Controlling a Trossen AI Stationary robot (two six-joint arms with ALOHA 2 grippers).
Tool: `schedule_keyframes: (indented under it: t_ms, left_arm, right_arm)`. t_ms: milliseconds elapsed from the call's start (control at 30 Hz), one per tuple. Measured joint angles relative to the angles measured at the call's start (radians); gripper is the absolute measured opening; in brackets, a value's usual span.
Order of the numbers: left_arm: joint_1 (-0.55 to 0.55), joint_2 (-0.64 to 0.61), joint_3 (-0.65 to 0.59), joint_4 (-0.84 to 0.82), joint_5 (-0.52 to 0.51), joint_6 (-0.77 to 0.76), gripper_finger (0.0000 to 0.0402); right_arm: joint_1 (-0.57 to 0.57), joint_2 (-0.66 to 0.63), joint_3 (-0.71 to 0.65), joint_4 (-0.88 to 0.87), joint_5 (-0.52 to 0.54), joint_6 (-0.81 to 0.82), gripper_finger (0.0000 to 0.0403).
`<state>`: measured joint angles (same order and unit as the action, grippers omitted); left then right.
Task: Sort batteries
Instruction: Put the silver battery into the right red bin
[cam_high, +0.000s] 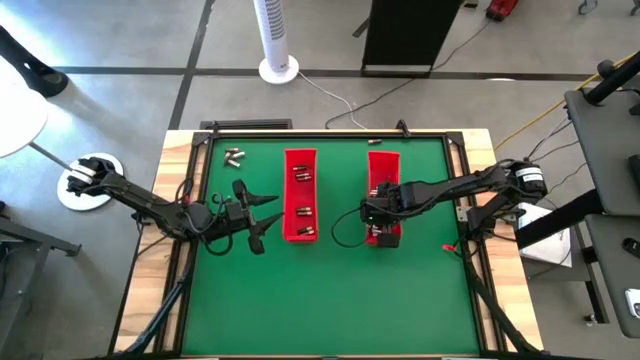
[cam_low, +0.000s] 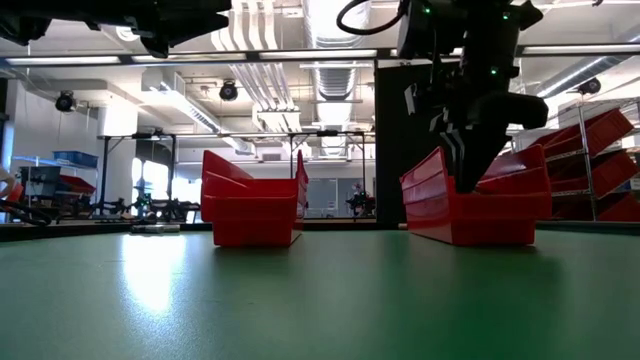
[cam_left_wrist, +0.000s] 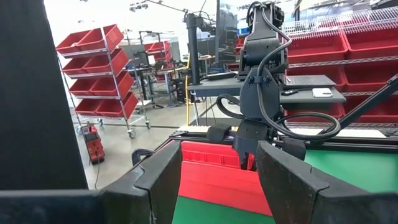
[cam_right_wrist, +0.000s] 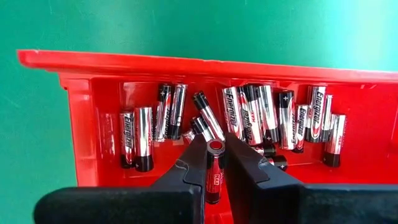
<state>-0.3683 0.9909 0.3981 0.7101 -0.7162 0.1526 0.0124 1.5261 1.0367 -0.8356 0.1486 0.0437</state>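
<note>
Two long red trays stand side by side on the green mat: the left tray (cam_high: 300, 195) (cam_low: 255, 205) and the right tray (cam_high: 383, 190) (cam_low: 470, 210). My right gripper (cam_high: 378, 228) (cam_right_wrist: 214, 152) reaches down into the right tray's near end (cam_right_wrist: 93, 112), over a heap of silvery batteries (cam_right_wrist: 267, 121), and is shut on one battery. My left gripper (cam_high: 262, 216) (cam_left_wrist: 217, 180) hovers open beside the left tray (cam_left_wrist: 211, 180), touching nothing. A few batteries (cam_high: 303, 212) lie in the left tray. Loose batteries (cam_high: 234, 156) rest on the mat near its far left corner. My right gripper pinches one battery (cam_right_wrist: 214, 171) between its two fingers, coming from above and pointing down into the tray. The battery lies along the fingers, its round end (cam_right_wrist: 216, 147) showing at the fingertips. Whether it is clear of the heap below cannot be seen.
The right arm (cam_left_wrist: 261, 93) stands beyond the left tray, across from the left gripper. Open green mat (cam_high: 330, 300) stretches toward the near edge. A black frame (cam_high: 330, 132) borders the mat. Shelves with red bins (cam_left_wrist: 99, 68) fill the room behind.
</note>
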Motion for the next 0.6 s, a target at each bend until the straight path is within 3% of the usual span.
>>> schedule_keyframes:
  t_ms: [600]
  left_arm:
    - [0.014,0.0,0.0,0.012,0.0,-0.004,0.0187]
  right_arm:
    - [0.0,-0.002,0.005,-0.016,0.0,0.03,0.0025]
